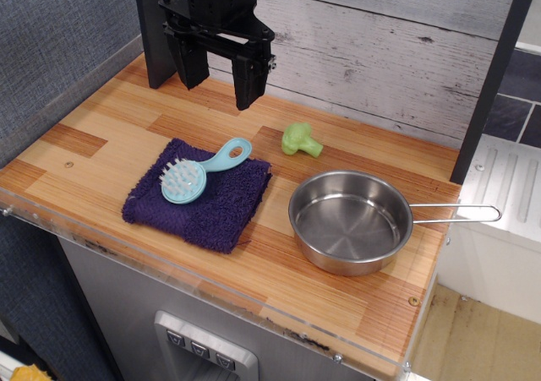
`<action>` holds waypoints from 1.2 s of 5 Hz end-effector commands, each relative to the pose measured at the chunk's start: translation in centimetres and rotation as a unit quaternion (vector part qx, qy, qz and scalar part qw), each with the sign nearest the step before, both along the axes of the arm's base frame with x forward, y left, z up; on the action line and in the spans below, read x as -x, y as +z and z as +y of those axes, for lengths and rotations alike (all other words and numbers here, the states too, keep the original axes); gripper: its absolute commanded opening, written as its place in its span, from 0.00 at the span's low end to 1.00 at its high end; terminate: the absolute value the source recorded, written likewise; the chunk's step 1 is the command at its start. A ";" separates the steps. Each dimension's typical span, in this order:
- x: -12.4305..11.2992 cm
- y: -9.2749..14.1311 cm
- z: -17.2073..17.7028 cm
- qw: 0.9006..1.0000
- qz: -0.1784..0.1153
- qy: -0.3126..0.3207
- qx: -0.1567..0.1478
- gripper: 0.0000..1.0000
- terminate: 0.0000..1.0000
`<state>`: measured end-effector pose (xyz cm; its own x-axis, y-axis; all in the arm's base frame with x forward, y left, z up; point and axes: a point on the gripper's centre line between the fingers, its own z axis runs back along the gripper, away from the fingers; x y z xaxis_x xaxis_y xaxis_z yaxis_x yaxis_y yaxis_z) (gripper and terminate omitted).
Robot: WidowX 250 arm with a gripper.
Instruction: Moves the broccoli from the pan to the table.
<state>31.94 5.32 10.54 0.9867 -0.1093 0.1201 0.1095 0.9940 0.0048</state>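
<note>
The light green broccoli lies on its side on the wooden table, just behind the steel pan. The pan is empty and its wire handle points right. My black gripper hangs open and empty above the back of the table, up and to the left of the broccoli, well clear of it.
A dark purple towel lies at the front left with a light blue brush on it. A dark post stands at the back left and a whitewashed plank wall runs behind. The clear plastic edge lines the table's front.
</note>
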 end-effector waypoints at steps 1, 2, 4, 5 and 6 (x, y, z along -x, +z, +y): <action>1.5 1.7 -0.4 1.000 -0.029 0.002 -0.004 1.00 0.00; 1.5 1.7 -0.4 1.000 -0.029 0.002 -0.004 1.00 0.00; 1.5 1.7 -0.4 1.000 -0.029 0.002 -0.004 1.00 0.00; 1.5 1.7 -0.4 1.000 -0.029 0.002 -0.004 1.00 0.00; 1.5 1.7 -0.4 1.000 -0.029 0.002 -0.004 1.00 1.00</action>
